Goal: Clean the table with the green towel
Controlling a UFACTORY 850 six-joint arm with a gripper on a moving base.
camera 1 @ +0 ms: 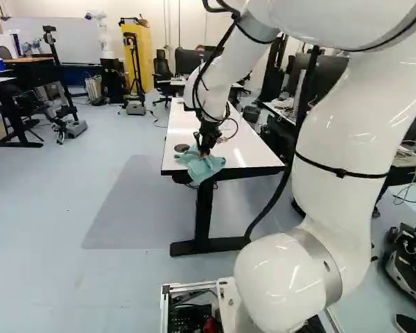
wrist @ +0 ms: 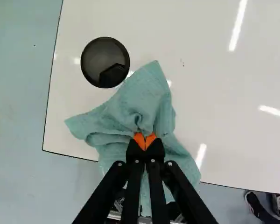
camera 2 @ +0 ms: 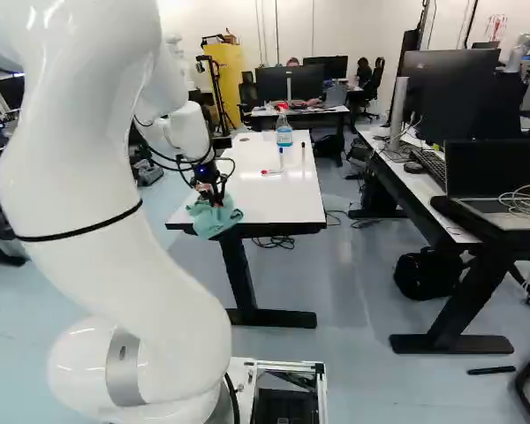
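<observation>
At the near end of the white table (camera 1: pixel 229 154), my gripper (camera 1: pixel 205 151) points down onto the green towel (camera 1: pixel 201 168). In the wrist view the gripper (wrist: pixel 145 141) has its orange pads together, shut on a fold of the green towel (wrist: pixel 144 100). The towel lies crumpled on the table (wrist: pixel 214 93) around the fingertips, and part of it hangs over the near edge. Small dark specks show on the table surface ahead of the towel.
A round black cable grommet (wrist: pixel 105 62) is set in the table beside the towel. Farther along stand a spray bottle (camera 2: pixel 284 131) and markers (camera 2: pixel 271 172). To the right is a desk with a laptop (camera 2: pixel 490 177); another robot (camera 1: pixel 102 35) stands far back.
</observation>
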